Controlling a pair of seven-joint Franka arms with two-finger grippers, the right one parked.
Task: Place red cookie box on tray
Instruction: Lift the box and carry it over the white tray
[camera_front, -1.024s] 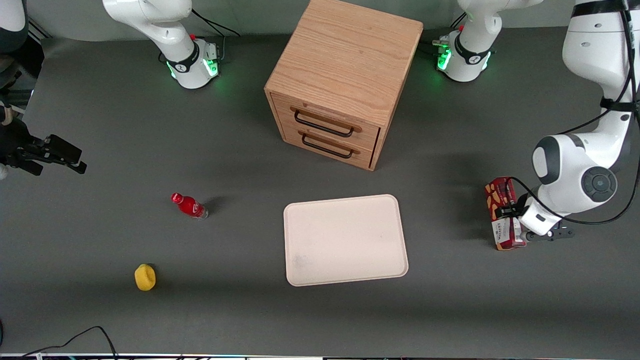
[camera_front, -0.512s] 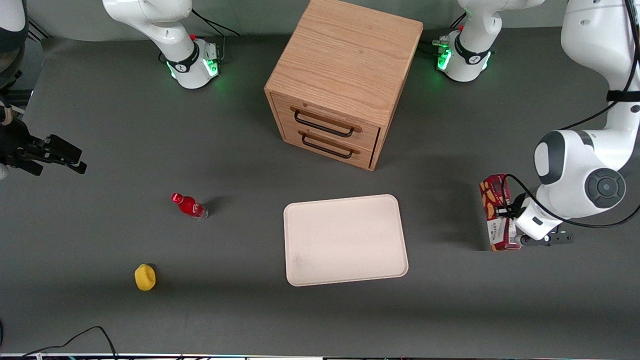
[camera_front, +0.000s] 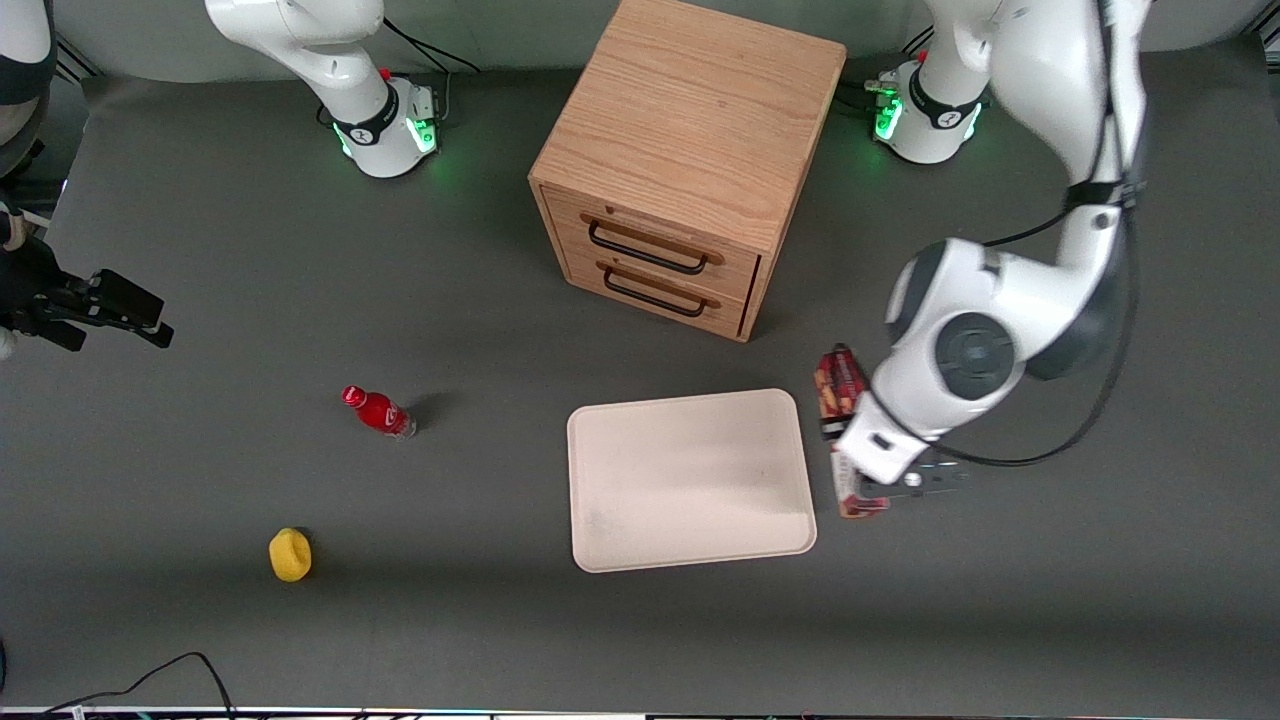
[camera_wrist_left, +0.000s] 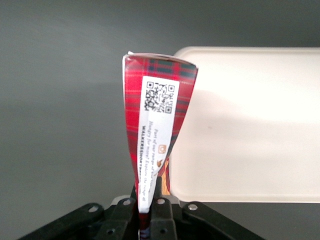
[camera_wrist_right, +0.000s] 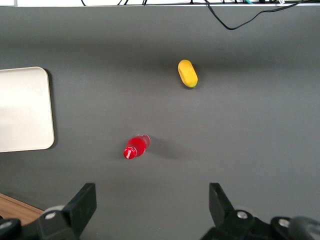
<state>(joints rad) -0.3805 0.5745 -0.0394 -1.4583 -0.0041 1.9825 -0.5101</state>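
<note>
— Grey matte tabletop (camera_front: 200, 250) is carrying what?

— A wooden two-drawer cabinet (camera_front: 680, 170), with a smooth cream tray (camera_front: 690, 480) lying in front of it.

— And the left gripper (camera_front: 858, 462)?

— It is hanging just beside the tray's edge toward the working arm's end, fingers (camera_wrist_left: 161, 210) clamping the long tartan-red cardboard cookie box (camera_front: 845, 420), which is pinched flat and held clear of the tray.
</note>
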